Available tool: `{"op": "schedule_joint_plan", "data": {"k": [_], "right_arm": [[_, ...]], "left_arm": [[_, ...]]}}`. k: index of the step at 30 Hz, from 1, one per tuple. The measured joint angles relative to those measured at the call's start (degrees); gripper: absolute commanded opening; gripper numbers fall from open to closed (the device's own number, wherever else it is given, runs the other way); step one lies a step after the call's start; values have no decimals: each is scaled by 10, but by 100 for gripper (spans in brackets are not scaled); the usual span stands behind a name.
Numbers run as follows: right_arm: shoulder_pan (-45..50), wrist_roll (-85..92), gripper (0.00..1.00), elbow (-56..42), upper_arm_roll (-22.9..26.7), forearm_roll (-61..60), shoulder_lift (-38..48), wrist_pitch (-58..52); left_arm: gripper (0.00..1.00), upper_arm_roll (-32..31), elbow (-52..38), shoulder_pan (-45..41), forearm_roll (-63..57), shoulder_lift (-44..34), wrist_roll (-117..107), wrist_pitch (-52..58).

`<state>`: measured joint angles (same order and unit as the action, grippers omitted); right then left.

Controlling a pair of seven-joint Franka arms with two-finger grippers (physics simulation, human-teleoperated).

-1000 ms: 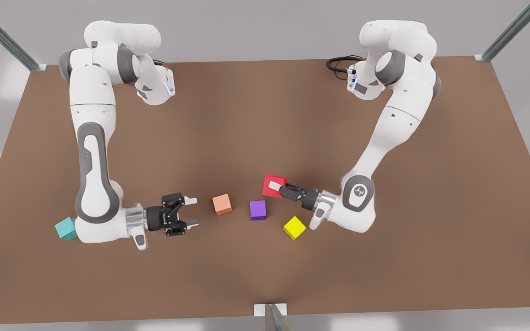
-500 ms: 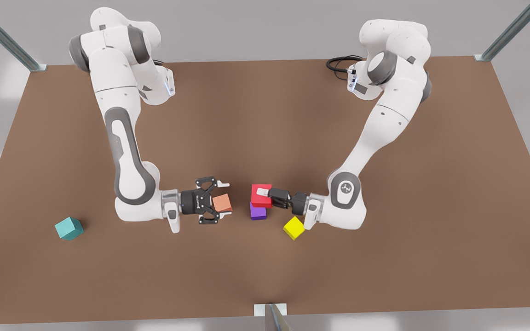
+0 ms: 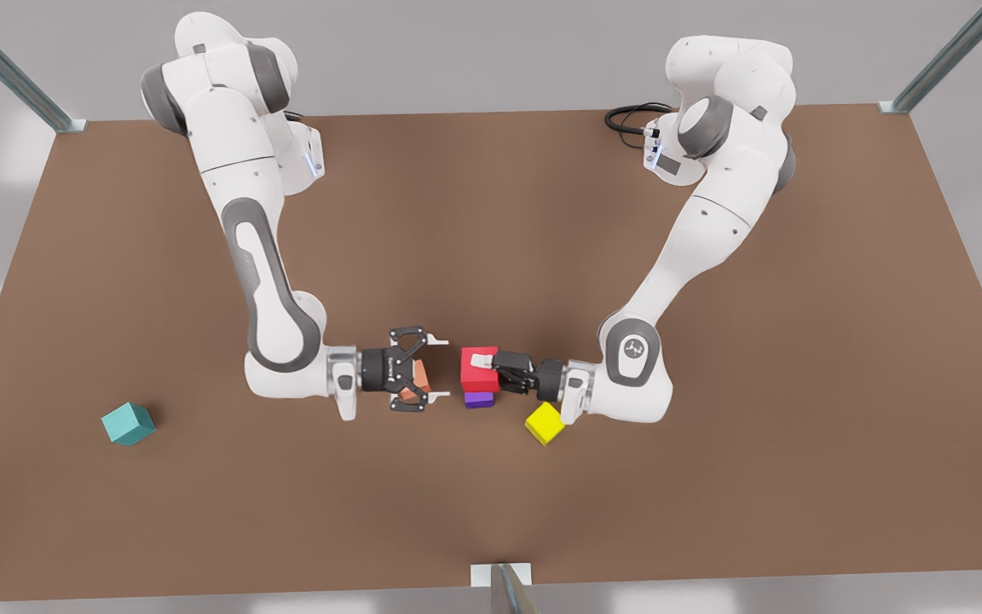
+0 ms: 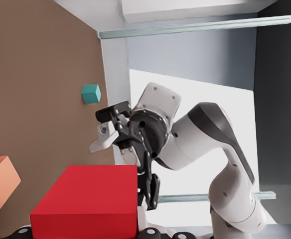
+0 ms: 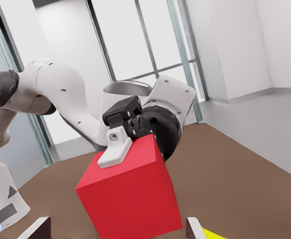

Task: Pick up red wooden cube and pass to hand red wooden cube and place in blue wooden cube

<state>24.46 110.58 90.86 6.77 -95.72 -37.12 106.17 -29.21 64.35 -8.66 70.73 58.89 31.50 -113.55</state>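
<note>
Above purple cube (image 3: 478,399): red wooden cube (image 3: 480,369), off table, pinched tight in left gripper (image 3: 491,372). Right gripper (image 3: 433,368), the hand, faces cube from other side, near, same height, fingers spread wide, holding nothing. Likely next: short straight reach. Blue wooden cube (image 3: 129,424) far behind hand.

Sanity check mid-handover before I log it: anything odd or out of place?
Nothing spilled or damaged. The left claw grips the red wooden cube over the purple cube; the open right claw faces it. The orange cube seems caught in the right claw, but the left wrist view shows it lying on the table.
</note>
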Motion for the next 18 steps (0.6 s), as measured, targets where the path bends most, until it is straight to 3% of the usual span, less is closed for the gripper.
{"op": "schedule_joint_plan", "data": {"k": [18], "right_arm": [[23, 64, 100, -4, 0, -32, -10, 18]], "left_arm": [[50, -5, 0, -4, 7, 0, 16, -10]]}}
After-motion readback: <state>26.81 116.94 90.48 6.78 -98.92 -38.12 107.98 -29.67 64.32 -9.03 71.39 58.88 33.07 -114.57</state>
